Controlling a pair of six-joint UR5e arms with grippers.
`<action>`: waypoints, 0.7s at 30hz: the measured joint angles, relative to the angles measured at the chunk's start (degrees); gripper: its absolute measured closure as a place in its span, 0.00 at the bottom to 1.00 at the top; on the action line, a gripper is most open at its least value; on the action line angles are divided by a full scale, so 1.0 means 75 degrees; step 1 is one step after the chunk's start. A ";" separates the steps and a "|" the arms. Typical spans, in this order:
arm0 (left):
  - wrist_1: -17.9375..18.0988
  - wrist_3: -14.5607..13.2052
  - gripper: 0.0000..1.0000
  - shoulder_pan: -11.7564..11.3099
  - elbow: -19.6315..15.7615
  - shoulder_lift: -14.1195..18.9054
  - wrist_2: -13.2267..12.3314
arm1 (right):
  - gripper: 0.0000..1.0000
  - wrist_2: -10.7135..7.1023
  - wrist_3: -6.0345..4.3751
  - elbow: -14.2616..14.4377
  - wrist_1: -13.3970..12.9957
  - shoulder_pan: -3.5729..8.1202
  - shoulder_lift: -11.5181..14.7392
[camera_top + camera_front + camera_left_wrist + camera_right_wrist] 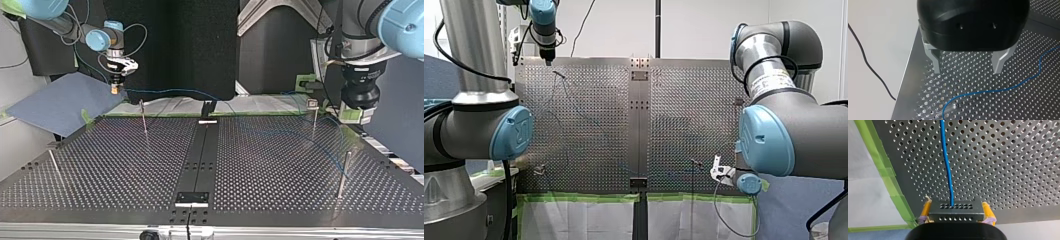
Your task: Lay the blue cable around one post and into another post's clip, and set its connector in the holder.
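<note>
Right gripper (956, 205) is clamped on the connector (956, 213), just off the table (1003, 157) edge nearest the arms, towards the right corner in the front view. The blue cable (946, 162) runs from it straight out over the table. Left gripper (967, 67) hangs released over the far left corner, nothing between its fingers, above the post (948, 109) the cable bends around. To do it well: carry the connector under light tension so that bend doesn't lift, and let the left pinch the cable beside the clip-headed post (313, 112) before seating. Count: one cable, one connector, two grippers, four posts, two blocks (191, 198) on the centre rail (200, 160); can't tell from here which one takes the connector.
</note>
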State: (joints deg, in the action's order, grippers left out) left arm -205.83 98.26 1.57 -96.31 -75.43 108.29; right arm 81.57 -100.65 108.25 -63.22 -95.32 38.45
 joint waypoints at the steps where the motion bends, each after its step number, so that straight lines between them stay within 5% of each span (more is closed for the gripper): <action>1: 0.0000 0.0000 0.00 0.0001 0.0000 0.0000 0.0001 | 1.00 0.0000 0.0000 0.0000 0.0001 0.0000 0.0000; 21: -0.0018 0.0033 0.00 0.0007 -0.0074 0.0000 0.0094 | 1.00 -0.0012 0.0000 -0.0013 0.0014 -0.0010 0.0001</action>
State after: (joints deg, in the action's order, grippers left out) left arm -205.96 98.51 1.62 -96.86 -75.43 108.99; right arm 81.48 -100.65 108.15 -63.11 -95.40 38.46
